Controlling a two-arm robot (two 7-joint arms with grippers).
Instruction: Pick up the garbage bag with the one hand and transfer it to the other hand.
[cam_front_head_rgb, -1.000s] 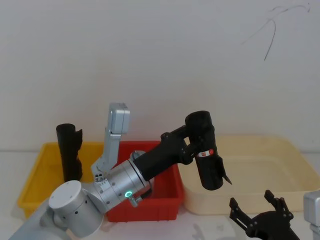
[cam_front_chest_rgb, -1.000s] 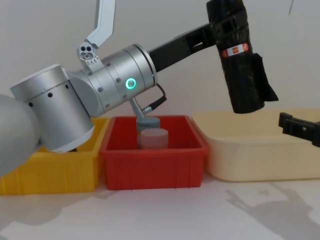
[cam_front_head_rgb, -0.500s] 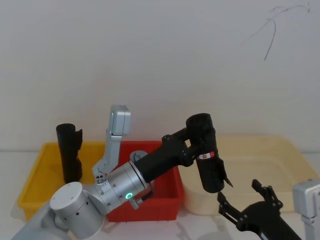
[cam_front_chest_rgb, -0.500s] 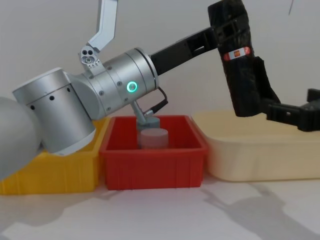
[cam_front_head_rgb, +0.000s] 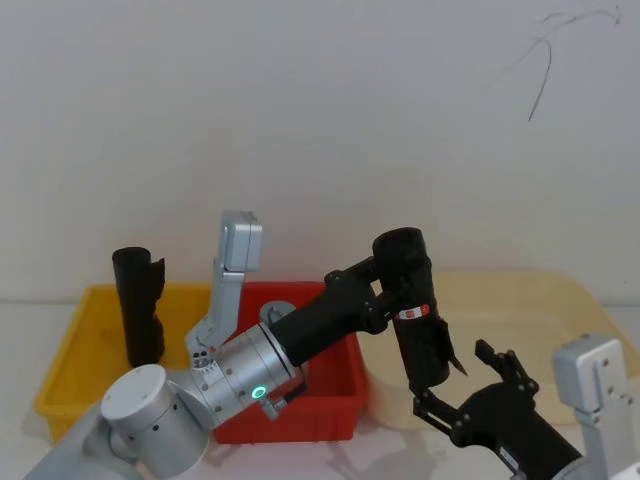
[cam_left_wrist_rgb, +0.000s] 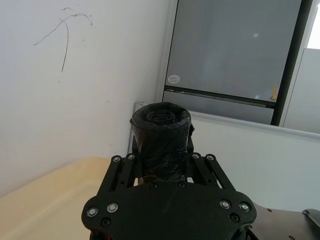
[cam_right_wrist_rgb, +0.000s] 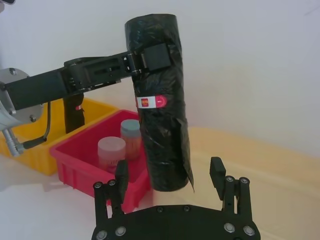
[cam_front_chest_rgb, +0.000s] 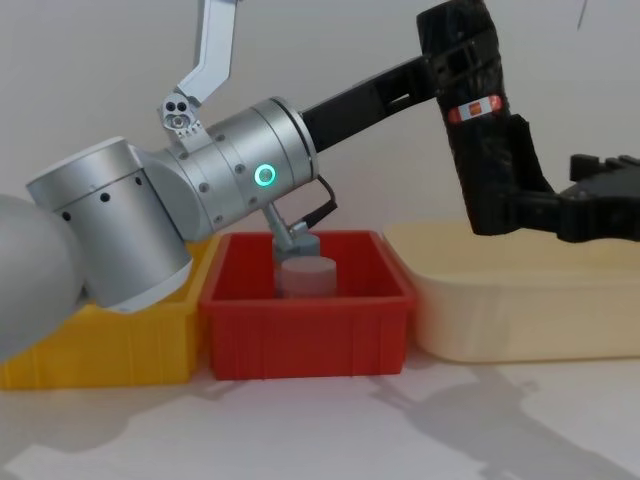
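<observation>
The garbage bag (cam_front_head_rgb: 415, 325), a black crinkled roll with a small red and white label, hangs upright in the air over the near end of the cream tray. My left gripper (cam_front_head_rgb: 398, 290), on the arm with the green ring light, is shut on its upper part (cam_front_chest_rgb: 470, 60). In the left wrist view the fingers (cam_left_wrist_rgb: 122, 167) clamp the roll (cam_left_wrist_rgb: 161, 132) from both sides. My right gripper (cam_front_head_rgb: 452, 375) is open at the bag's lower end. In the right wrist view its fingers (cam_right_wrist_rgb: 121, 170) stand on either side of the roll's bottom (cam_right_wrist_rgb: 165, 150), apart from it.
A red bin (cam_front_head_rgb: 340, 405) holds pale lidded jars (cam_front_chest_rgb: 306, 275) below the left arm. At the left, a yellow bin (cam_front_head_rgb: 70, 345) holds another black roll (cam_front_head_rgb: 138, 305). The cream tray (cam_front_head_rgb: 530, 300) lies at the right, under the right arm.
My right gripper has risen and come forward to the bag's lower end, its open fingers now on either side of it. The left arm and bag have barely moved.
</observation>
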